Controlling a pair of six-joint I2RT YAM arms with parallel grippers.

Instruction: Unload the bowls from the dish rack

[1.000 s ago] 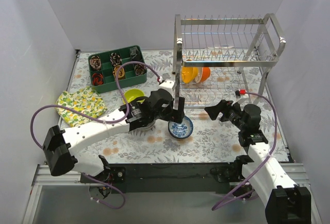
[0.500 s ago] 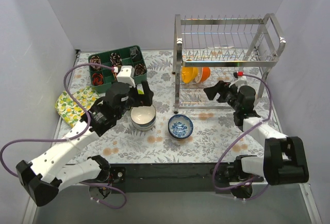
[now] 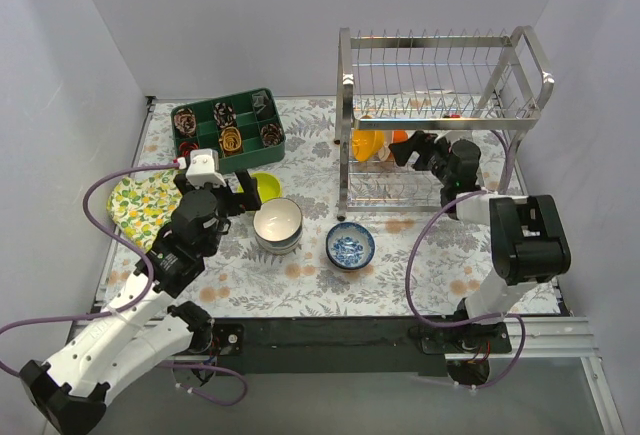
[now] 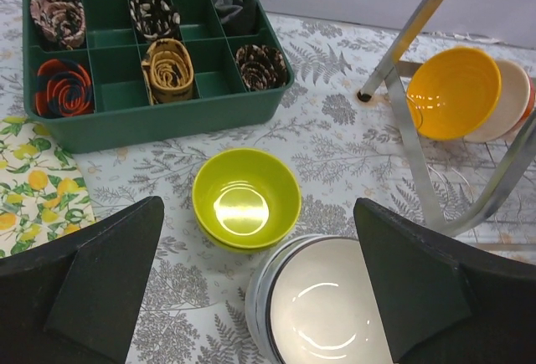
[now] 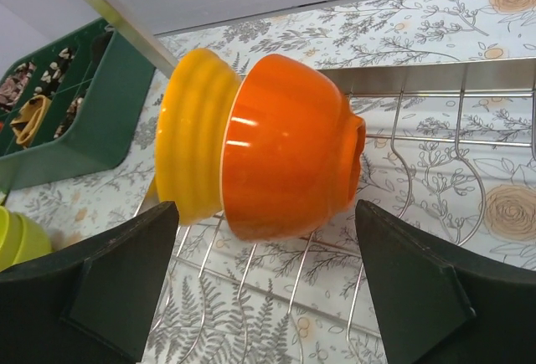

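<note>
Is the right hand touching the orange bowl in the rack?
Apart. The right wrist view shows a clear gap on each side between the orange bowl and the fingers of the open right hand.

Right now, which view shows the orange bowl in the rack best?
Right wrist: the orange bowl is large in the middle of the frame, lying on its side against a yellow bowl. The top view shows only a small patch; the left wrist, at most an edge.
</note>
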